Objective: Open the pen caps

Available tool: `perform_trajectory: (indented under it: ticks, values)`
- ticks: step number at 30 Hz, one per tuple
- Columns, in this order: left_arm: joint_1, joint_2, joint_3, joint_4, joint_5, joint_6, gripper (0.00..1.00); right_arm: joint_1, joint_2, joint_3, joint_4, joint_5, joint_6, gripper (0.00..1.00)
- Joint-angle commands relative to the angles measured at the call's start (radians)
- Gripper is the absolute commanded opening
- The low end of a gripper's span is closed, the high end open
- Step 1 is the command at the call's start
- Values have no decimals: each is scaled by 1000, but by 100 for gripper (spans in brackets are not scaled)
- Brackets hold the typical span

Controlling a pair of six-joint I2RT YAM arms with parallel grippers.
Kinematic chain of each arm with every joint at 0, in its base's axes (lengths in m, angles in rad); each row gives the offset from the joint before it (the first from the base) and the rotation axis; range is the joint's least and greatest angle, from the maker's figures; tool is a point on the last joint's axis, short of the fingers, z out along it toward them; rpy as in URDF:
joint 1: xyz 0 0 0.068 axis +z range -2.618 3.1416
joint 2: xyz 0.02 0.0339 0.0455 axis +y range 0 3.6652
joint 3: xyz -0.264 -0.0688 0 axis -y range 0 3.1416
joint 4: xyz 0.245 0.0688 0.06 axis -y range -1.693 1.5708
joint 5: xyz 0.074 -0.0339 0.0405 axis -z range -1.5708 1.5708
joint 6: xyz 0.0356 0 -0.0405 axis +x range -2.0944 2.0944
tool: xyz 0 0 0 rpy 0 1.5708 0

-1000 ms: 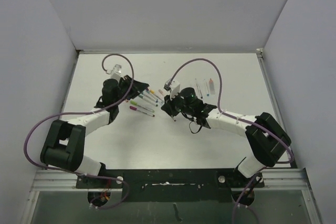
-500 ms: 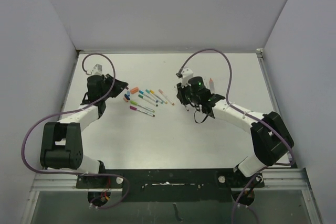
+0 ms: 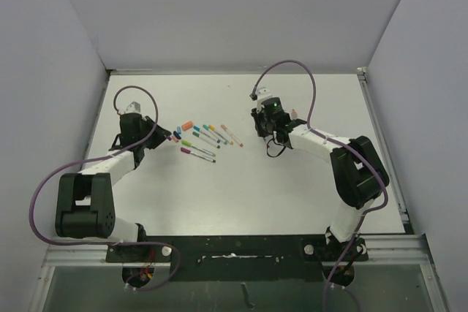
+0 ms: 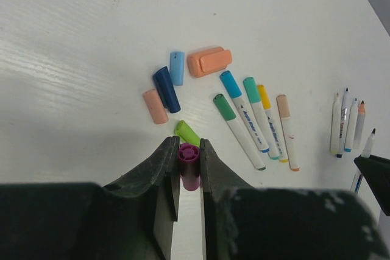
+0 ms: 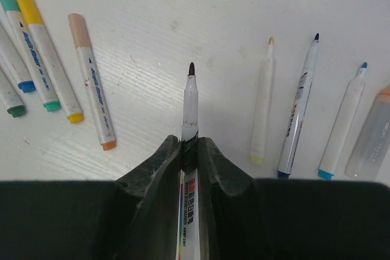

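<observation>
From above, the left gripper (image 3: 162, 137) sits low at the left end of the spread on the table (image 3: 241, 188), just beside a small cluster of caps. The fat orange cap (image 3: 187, 124) is the clearest of them. The capped pens (image 3: 210, 137) lie in a fan to its right. The right gripper (image 3: 267, 126) is further right, well apart from the left one. From here we cannot tell how either pair of fingers stands.

In the left wrist view, the fingers (image 4: 166, 168) are pressed together on a magenta cap (image 4: 189, 165), its open end facing toward the camera. A green cap (image 4: 187, 133) lies just ahead of the fingertips. Beyond it are a peach cap (image 4: 155, 106), a navy cap (image 4: 166, 89) touching it, a blue cap (image 4: 177, 68) and the orange cap (image 4: 209, 62), all loose on the table. To the right we see five capped pens side by side, topped green (image 4: 223, 106), blue, teal, yellow and peach. At the far right lie a few bare barrels (image 4: 348, 126).

In the right wrist view, the fingers (image 5: 159, 162) are clamped on an uncapped pen (image 5: 191, 105), its dark tip pointing away. To its right lie three bare barrels, tipped yellow (image 5: 262, 101), dark (image 5: 300, 108) and blue (image 5: 344, 120). A fatter pale piece lies at the edge. To the left are capped pens, the nearest with a peach cap (image 5: 79, 30).
</observation>
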Motion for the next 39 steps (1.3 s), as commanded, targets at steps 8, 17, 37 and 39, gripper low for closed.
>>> perform_trajectory:
  ticks: [8,17,37,39]
  values:
    - [26,76,-29,89,7,11,6,-10,25,50,40,3,-4,0]
    - [31,133,-37,131,-10,3,12,-17,73,82,49,-4,-12,0]
    - [49,191,-24,163,7,-9,30,-41,181,174,35,-5,-35,0]
    - [54,167,-32,163,8,-14,34,-42,195,185,30,-1,-40,0]
